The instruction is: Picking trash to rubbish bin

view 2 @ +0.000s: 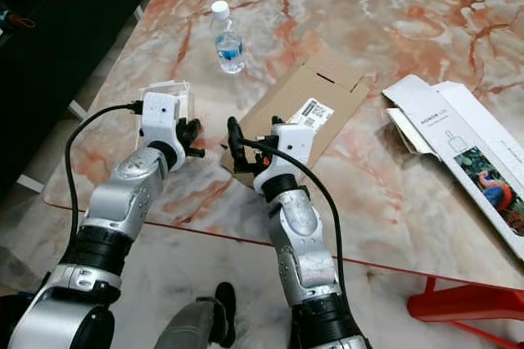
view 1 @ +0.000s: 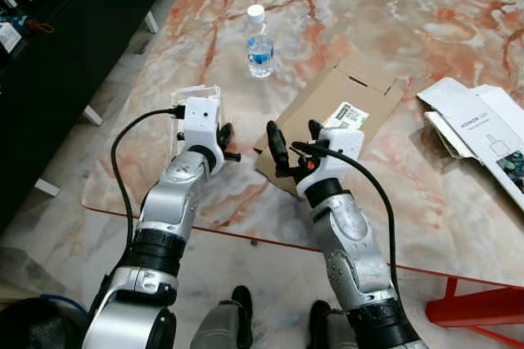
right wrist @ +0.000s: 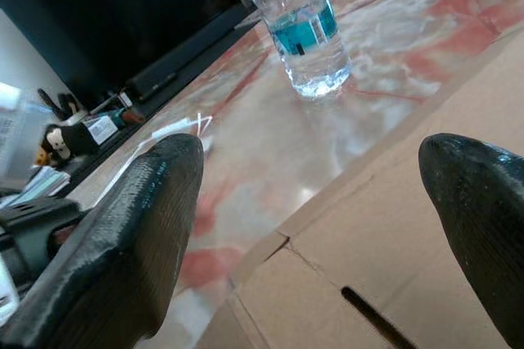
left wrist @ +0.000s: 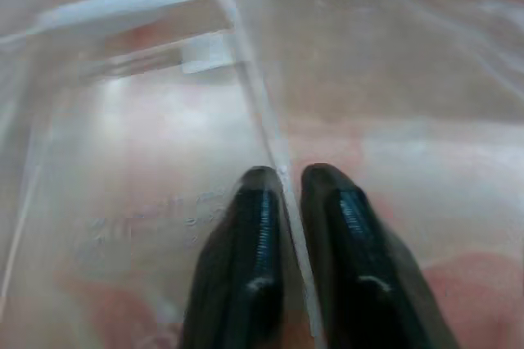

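Lifting the clear plastic box (view 1: 196, 95), pinched by its wall in the clenched left gripper (left wrist: 282, 193) at the counter's (view 1: 393, 29) near left, is best done slowly, while the right gripper (view 1: 292, 138) is held released over the flattened cardboard (view 1: 327, 115).

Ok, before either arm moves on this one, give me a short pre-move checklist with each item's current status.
1. Left hand pinched on the wall of the clear plastic box: ok, fingers shut on the thin edge.
2. Right hand open for a grasp: ok, fingers spread wide.
3. Right hand lined up with the flattened cardboard: ok, poised over its near corner.
4. Water bottle upright and apart from both hands: ok.
5. Rubbish bin located: cannot tell.
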`<state>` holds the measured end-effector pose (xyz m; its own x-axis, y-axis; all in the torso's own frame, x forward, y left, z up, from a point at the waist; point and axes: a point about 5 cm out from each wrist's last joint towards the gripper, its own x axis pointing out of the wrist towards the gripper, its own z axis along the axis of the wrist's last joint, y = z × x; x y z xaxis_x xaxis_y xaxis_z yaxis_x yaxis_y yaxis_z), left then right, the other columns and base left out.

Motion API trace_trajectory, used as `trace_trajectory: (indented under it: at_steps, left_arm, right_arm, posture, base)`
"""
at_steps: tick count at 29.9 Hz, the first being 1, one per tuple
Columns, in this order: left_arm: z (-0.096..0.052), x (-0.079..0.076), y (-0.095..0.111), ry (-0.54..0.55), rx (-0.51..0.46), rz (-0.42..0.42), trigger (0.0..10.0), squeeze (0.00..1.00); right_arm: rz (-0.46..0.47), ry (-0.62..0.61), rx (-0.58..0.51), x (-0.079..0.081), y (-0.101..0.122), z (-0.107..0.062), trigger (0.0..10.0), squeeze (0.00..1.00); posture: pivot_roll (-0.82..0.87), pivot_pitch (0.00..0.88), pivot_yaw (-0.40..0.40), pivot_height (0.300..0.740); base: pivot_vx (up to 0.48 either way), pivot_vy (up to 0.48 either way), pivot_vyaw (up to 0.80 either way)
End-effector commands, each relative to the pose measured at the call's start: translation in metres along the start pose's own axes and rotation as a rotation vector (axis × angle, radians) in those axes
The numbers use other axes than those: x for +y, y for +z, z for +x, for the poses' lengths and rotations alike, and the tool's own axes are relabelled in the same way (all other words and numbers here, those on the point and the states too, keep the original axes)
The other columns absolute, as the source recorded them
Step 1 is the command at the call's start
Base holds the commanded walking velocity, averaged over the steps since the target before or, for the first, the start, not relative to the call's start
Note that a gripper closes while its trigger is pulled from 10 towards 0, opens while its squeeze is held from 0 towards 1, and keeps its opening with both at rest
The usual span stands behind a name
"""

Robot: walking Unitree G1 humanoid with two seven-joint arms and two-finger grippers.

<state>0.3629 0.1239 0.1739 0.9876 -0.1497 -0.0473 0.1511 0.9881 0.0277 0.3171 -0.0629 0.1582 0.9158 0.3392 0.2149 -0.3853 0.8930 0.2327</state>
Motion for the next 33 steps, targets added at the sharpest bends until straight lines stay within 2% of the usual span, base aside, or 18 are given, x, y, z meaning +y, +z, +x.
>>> trace_trajectory:
  at_steps: [1,2,3,4,10,17,21,24,33]
  left_arm:
    - [-0.006,0.010,-0.015,0.049,0.041,0.049,0.0,0.00]
    - [-0.006,0.010,-0.015,0.049,0.041,0.049,0.0,0.00]
    - [-0.009,0.013,-0.015,0.070,0.011,0.075,4.8,0.00]
    - [-0.013,0.015,-0.014,0.089,-0.013,0.099,10.0,0.00]
    - [-0.027,0.017,-0.018,0.151,-0.078,0.179,10.0,0.00]
    - [-0.040,0.021,-0.012,0.243,-0.178,0.168,10.0,0.00]
    - [-0.047,0.021,-0.014,0.241,-0.209,0.214,10.0,0.00]
    - [-0.049,0.025,-0.013,0.259,-0.234,0.197,10.0,0.00]
    - [-0.051,0.033,-0.001,0.295,-0.320,0.221,10.0,0.00]
  right_arm:
    - [0.003,0.014,0.006,0.004,-0.004,0.001,10.0,0.00]
    - [0.003,0.014,0.006,0.004,-0.004,0.001,10.0,0.00]
    - [0.006,0.008,0.011,0.003,-0.006,0.002,10.0,0.00]
    - [0.008,0.004,0.009,0.003,-0.005,0.002,10.0,0.00]
    - [0.008,-0.011,0.000,0.000,-0.004,0.006,10.0,0.00]
    - [0.002,0.010,-0.015,0.000,-0.002,0.014,10.0,0.00]
    - [0.018,0.013,-0.035,0.003,-0.001,0.013,10.0,0.00]
    - [0.005,0.018,-0.037,0.004,-0.002,0.014,10.0,0.00]
    - [-0.046,-0.073,-0.013,-0.021,-0.010,0.005,10.0,0.00]
  posture:
    - [0.16,0.201,0.061,0.740]
    - [0.16,0.201,0.061,0.740]
    - [0.16,0.194,0.060,0.740]
    - [0.16,0.187,0.058,0.740]
    - [0.16,0.142,0.032,0.740]
    - [0.17,0.110,0.032,0.740]
    - [0.16,0.093,0.039,0.740]
    - [0.13,0.079,0.049,0.740]
    - [0.07,0.051,0.071,0.740]
  base:
    - [0.000,0.000,0.00]
    - [0.000,0.000,0.00]
    - [0.000,0.000,0.00]
    - [0.000,0.000,0.00]
    - [0.000,0.000,0.00]
    - [0.000,0.000,0.00]
    - [0.000,0.000,0.00]
    - [0.000,0.000,0.00]
    - [0.000,0.000,0.00]
